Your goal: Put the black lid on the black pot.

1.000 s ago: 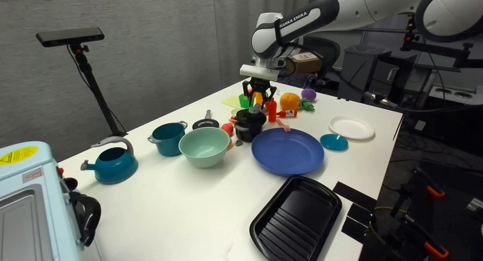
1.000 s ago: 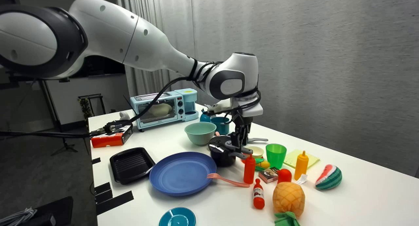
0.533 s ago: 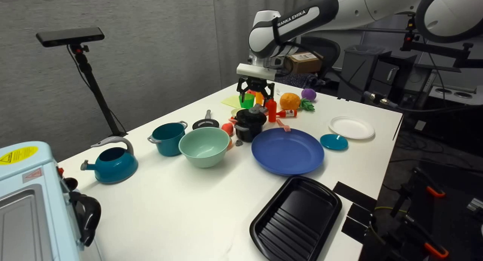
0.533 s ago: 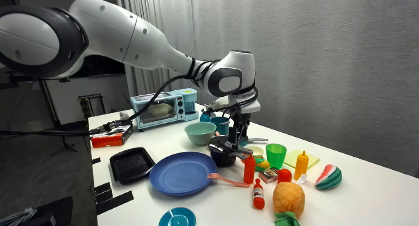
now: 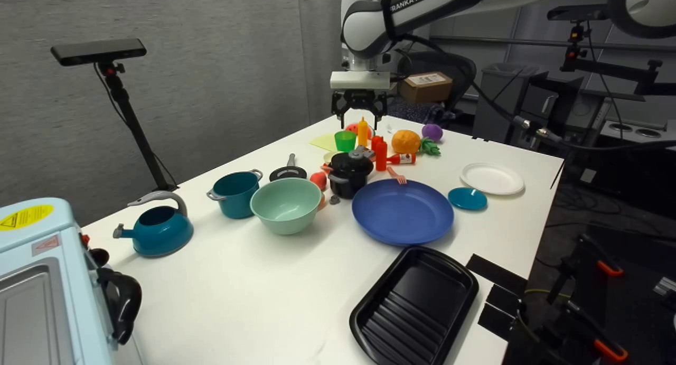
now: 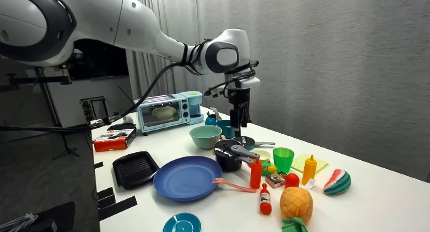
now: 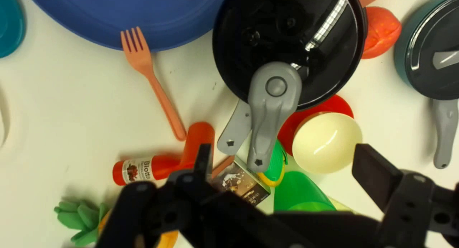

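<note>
In an exterior view, we look down along the tabletop (image 5: 248, 291), with the light blue oven (image 5: 31, 312) near on the left. In an exterior view with the pineapple (image 6: 296, 203) near, we look back the opposite way, toward the far oven. The black pot (image 6: 228, 163) and blue plate (image 6: 188, 178) show in both exterior views. The wrist view looks down from close above the black lid (image 7: 287, 43).

Lid (image 7: 276, 29) and pot (image 6: 228, 164) are black, the plate (image 6: 188, 178) blue, the watermelon (image 6: 338, 186) green-striped.
</note>
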`<control>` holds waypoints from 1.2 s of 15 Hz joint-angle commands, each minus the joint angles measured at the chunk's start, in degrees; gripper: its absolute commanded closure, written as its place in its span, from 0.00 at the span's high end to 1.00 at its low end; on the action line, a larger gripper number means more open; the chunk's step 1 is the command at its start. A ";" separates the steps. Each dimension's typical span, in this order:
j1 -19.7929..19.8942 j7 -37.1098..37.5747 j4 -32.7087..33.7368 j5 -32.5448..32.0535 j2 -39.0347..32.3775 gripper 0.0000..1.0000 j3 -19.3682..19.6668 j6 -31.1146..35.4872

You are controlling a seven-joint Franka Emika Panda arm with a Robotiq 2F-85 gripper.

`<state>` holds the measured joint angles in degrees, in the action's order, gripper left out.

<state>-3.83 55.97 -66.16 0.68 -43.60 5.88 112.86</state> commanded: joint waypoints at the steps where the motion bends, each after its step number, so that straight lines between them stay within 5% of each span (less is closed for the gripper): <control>1: -2.55 -3.44 -7.77 -4.77 8.90 1.00 0.67 -0.30; 15: -1.30 -41.12 -40.97 -5.51 41.17 1.00 -5.10 0.57; 18: -1.35 -38.29 -38.84 -5.60 39.14 1.00 -5.21 -0.26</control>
<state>-6.51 17.60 -105.19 -4.83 -4.38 2.03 112.74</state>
